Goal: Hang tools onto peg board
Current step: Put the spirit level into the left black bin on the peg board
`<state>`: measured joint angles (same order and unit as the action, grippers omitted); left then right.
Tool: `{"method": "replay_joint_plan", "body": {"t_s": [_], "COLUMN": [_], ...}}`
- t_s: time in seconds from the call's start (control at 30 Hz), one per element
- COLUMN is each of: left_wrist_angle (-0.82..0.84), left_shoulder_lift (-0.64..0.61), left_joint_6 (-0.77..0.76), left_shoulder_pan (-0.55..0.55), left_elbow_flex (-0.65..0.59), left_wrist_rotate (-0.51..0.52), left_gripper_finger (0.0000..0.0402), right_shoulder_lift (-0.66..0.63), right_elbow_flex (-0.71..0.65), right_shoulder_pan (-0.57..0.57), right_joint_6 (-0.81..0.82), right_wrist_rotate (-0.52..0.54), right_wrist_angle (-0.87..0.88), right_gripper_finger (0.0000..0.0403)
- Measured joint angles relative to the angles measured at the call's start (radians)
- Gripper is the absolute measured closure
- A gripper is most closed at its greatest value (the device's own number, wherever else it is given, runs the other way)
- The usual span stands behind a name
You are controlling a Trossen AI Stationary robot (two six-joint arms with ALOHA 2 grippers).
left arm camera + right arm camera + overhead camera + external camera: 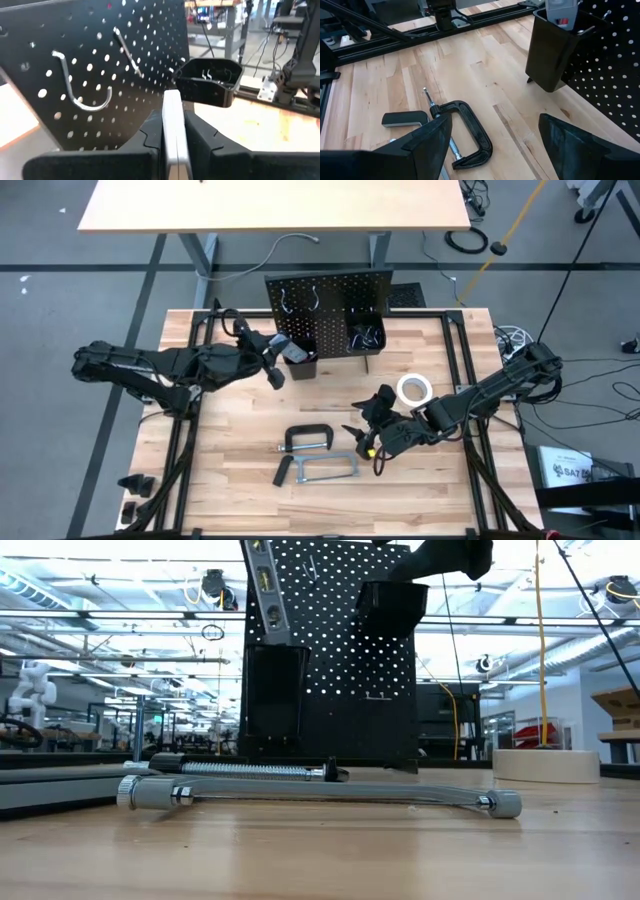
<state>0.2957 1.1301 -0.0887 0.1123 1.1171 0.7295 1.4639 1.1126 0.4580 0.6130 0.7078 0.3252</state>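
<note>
Open workshop behind w/ racks & ceiling lights; butcher-block table (250, 410) in front, peg board (330, 295) upright at its 12 o'clock edge, two bins on its face.

Left gripper (283, 352) is pinched on the grey level (172, 132), held right at the left bin (300, 365); the level's long axis runs near-vertical, its top tilted slightly, lower end going into that bin. Key relation: level sits over the bin mouth, so prob. a straight drop & release. U-hook (80, 85) and straight peg (127, 52) are just above, clear of the path.

Right gripper (368, 435) has jaws wide, nothing held, hovering well above the table. C-clamp (310, 438) lies at its 9 o'clock, near, long axis 9–3; hacksaw (325, 470) just beyond at 7. Right arm is the nearer for both. Tape roll (414, 390) at its 1 o'clock, off to the side.
</note>
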Motion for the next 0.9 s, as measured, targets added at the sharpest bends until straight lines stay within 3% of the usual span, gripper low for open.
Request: {"method": "replay_joint_plan", "body": {"t_s": [0.2, 0.63, 0.9], "left_wrist_angle": [0.123, 0.064, 0.011], "left_shoulder_lift": [0.002, 0.035, 0.119], "left_joint_6": [-0.026, 0.045, 0.123], "left_shoulder_pan": [0.011, -0.018, -0.068], "left_elbow_flex": [0.079, 0.115, 0.121], "left_wrist_rotate": [-0.025, -0.025, -0.093], "left_gripper_finger": [0.0354, 0.0354, 0.0354], "right_shoulder_lift": [0.000, 0.000, 0.000], "right_elbow_flex": [0.000, 0.000, 0.000], "right_shoulder_pan": [0.000, 0.000, 0.000], "right_joint_6": [0.000, -0.004, -0.006], "right_wrist_rotate": [0.000, 0.000, 0.001], "right_wrist_angle": [0.000, -0.006, -0.005], "right_gripper_finger": [0.0110, 0.0110, 0.0110]}}
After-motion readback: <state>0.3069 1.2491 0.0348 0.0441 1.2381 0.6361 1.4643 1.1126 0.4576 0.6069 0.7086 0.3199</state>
